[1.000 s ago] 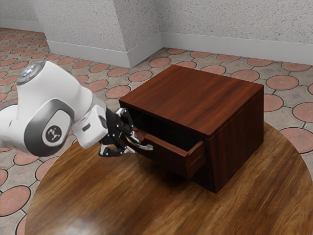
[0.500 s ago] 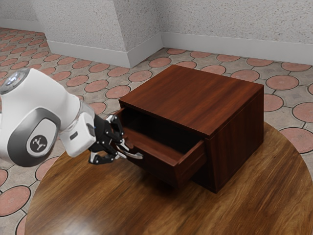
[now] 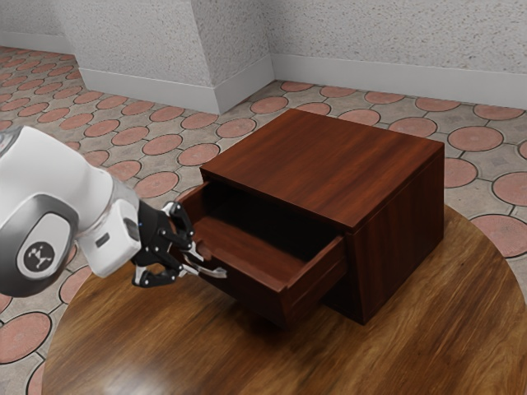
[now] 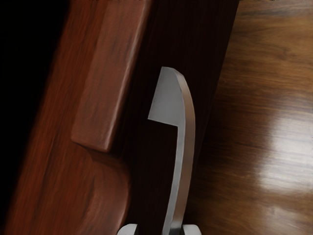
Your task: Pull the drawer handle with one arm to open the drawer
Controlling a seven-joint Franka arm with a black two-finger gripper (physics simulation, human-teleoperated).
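A dark red wooden cabinet (image 3: 329,173) stands on a round wooden table (image 3: 370,354). Its drawer (image 3: 255,263) sticks well out toward the exterior view's left, and its inside is dark. A curved silver handle (image 3: 206,267) sits on the drawer front. My black gripper (image 3: 183,257) is shut on that handle, one finger above it and one below. In the wrist view the silver handle (image 4: 178,147) arcs up from my hand along the drawer front (image 4: 98,98).
The table's rim (image 3: 58,346) curves just under my arm. Beyond it lies a floor of red round tiles (image 3: 165,115), with a grey wall corner (image 3: 214,49) behind. Bare tabletop (image 3: 165,354) stretches in front of the drawer.
My arm has drawn back toward the exterior view's left with the handle in its grip. The drawer has slid further out of the cabinet over the two earlier frames.
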